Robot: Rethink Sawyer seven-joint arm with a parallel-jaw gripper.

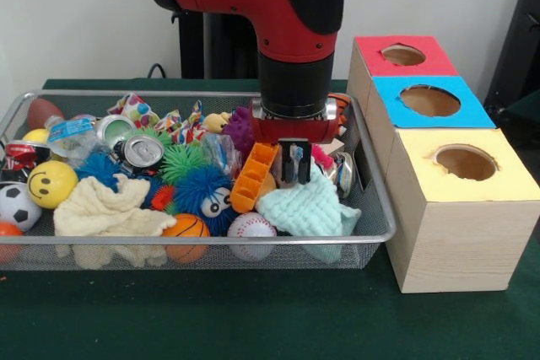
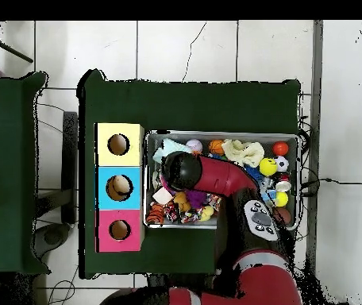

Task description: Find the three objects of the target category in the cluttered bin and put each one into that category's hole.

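Observation:
The silver wire-mesh bin [image 1: 375, 208] holds a heap of toys; it also shows in the overhead view [image 2: 298, 183]. My gripper [image 1: 294, 176] is down in the bin's right part, just above a mint cloth [image 1: 308, 208] and beside an orange plastic piece [image 1: 253, 176]. A see-through bottle with a blue label [image 1: 69, 130] lies at the bin's far left. Another clear plastic piece [image 1: 223, 152] lies left of the gripper; I cannot tell if it is a bottle. The red-topped box's hole [image 1: 403, 55] [image 2: 120, 229] is empty. In the overhead view the arm [image 2: 208, 176] hides the gripper.
Silver cans [image 1: 140, 151] [image 1: 344, 173], spiky balls [image 1: 202, 191], a baseball [image 1: 251, 227], a cream cloth [image 1: 105, 212] and a smiley ball [image 1: 51, 183] fill the bin. The blue-topped box [image 1: 430, 100] and yellow-topped box [image 1: 464, 162] stand right of the bin.

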